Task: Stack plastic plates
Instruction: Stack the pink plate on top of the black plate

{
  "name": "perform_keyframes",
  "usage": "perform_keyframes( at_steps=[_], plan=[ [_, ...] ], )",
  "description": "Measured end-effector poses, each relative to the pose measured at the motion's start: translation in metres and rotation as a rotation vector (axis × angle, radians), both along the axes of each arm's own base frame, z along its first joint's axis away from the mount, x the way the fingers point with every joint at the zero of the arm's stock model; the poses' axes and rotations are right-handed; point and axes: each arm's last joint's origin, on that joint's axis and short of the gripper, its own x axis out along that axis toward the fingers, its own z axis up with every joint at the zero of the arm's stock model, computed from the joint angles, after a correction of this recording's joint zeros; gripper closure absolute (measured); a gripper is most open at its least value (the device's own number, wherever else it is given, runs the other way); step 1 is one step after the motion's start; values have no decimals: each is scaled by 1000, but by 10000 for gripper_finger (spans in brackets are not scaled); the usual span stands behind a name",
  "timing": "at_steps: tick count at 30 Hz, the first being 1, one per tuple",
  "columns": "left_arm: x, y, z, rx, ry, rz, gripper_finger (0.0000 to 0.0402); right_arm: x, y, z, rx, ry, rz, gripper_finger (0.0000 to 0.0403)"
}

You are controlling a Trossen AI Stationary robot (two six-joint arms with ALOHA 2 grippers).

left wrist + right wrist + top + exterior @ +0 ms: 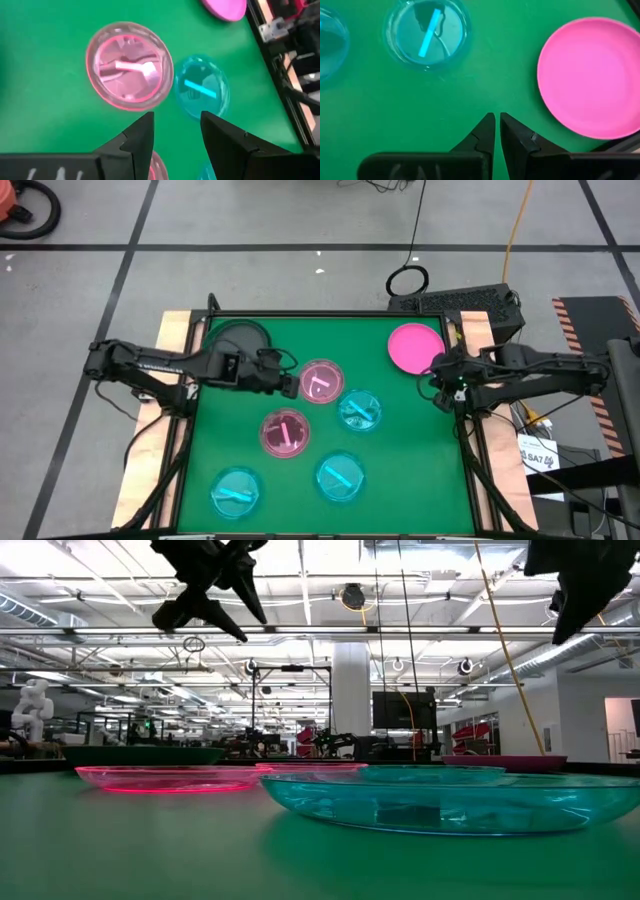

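Observation:
On the green mat lie a dark plate [240, 338] at the far left, an opaque magenta plate [414, 348] at the far right, two translucent pink plates [320, 381] [285, 432] and three translucent cyan plates [359, 410] [340, 477] [236, 491]. All rest flat on their bases. My left gripper [291, 384] [177, 132] hangs open above the mat beside the far pink plate [129, 65]. My right gripper [440, 386] [497, 125] is shut and hovers just near of the magenta plate [592, 75]. In the low view both grippers are well above the plates.
The mat is bounded by a black frame [470, 430] with wooden borders [150, 460]. The plates sit a little apart, and green mat shows between them. A black box [470, 305] and cables lie beyond the far right corner.

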Motion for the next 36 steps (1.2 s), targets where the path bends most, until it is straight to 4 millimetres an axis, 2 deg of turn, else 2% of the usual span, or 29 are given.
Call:
perform_keyframes(
  at_steps=[8,12,18,21,25,29,36],
  plan=[
    [9,-16,-3,-4,-35,-54,234,4,0,-18,33,23,-76,378],
    [13,-17,-3,9,-56,-72,234,7,0,-18,63,-17,-139,371],
    [17,-18,1,52,-102,-116,234,14,-2,-16,73,-95,-231,309],
    [17,-18,1,72,-96,-136,234,16,-5,-18,63,-86,-283,268],
    [16,-18,0,104,-75,-166,234,24,-7,-21,41,-48,-262,227],
    [16,-18,0,125,-69,-187,234,35,-8,-27,27,-8,-237,211],
    [16,-18,-1,147,-56,-208,234,47,-10,-37,11,82,-220,210]
  ],
)
